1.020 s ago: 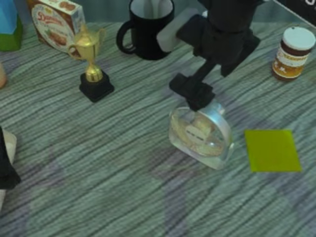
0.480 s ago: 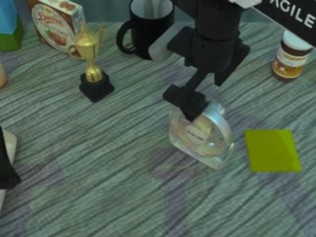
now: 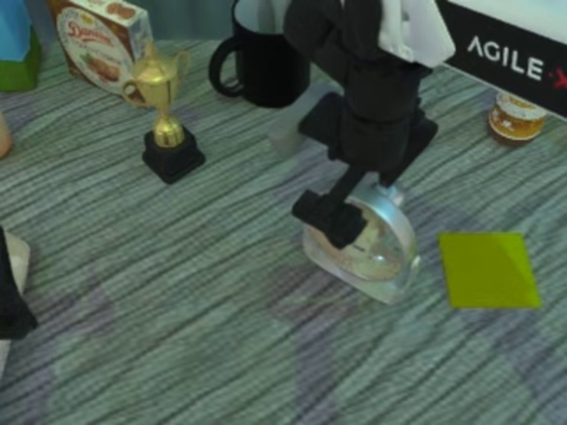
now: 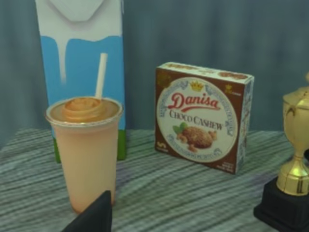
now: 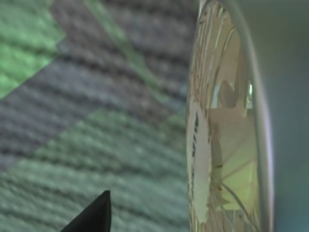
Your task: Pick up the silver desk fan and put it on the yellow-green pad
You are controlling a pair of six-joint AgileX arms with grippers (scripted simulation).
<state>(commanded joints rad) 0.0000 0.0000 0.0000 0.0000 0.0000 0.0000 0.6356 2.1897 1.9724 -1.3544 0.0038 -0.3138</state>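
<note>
The silver desk fan stands on edge right of the table's middle, its grille face turned toward the left. My right gripper is down over the fan's upper rim, open, with one dark finger in front of the grille and the other hidden. In the right wrist view the fan fills one side, and a single black fingertip stands apart from its face. The yellow-green pad lies flat just right of the fan with nothing on it. My left gripper is parked at the left edge.
A gold trophy, a black mug and a cookie box stand along the back. A brown jar is at the back right. A smoothie cup and milk carton stand at the far left.
My right arm has come down and forward over the fan, and its gripper now covers the hub. The fan and the left arm have not moved.
</note>
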